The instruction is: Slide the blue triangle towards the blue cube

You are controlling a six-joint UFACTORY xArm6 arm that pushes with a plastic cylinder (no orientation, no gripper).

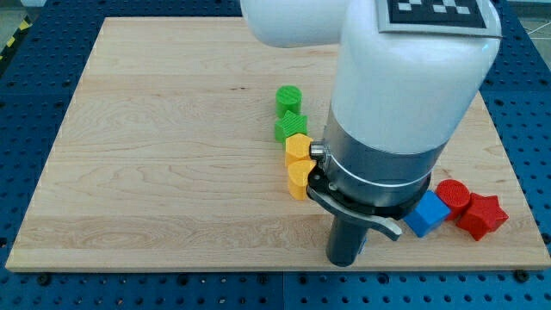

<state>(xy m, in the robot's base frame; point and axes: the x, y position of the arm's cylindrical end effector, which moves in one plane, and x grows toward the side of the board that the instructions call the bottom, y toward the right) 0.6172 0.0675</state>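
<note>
Rod end, my tip (345, 262), grips nothing and rests low on the board, the blue cube (427, 213) just to its upper right, while the blue triangle stays mostly unseen, presumably masked by the arm's bulk.

- The white arm (405, 77) fills the view's upper right, with a black-and-white marker (435, 12) on top.
- Its dark rod (347, 241) comes down near the board's bottom edge; my tip (343, 262) sits low, right of centre.
- The blue cube (428, 213) lies just right of the rod, partly tucked behind the arm's collar.
- A red cylinder (453, 195) touches the cube's upper right, and a red star (480, 216) sits beside both.
- Left of the arm runs a close column: green cylinder (289, 99), green block (291, 127), then two yellow blocks (298, 146) (299, 175).
- The wooden board (155, 146) rests on a blue perforated table (34, 103).
- Only a sliver of the blue triangle shows, just right of the rod tip; the arm hides the rest.
</note>
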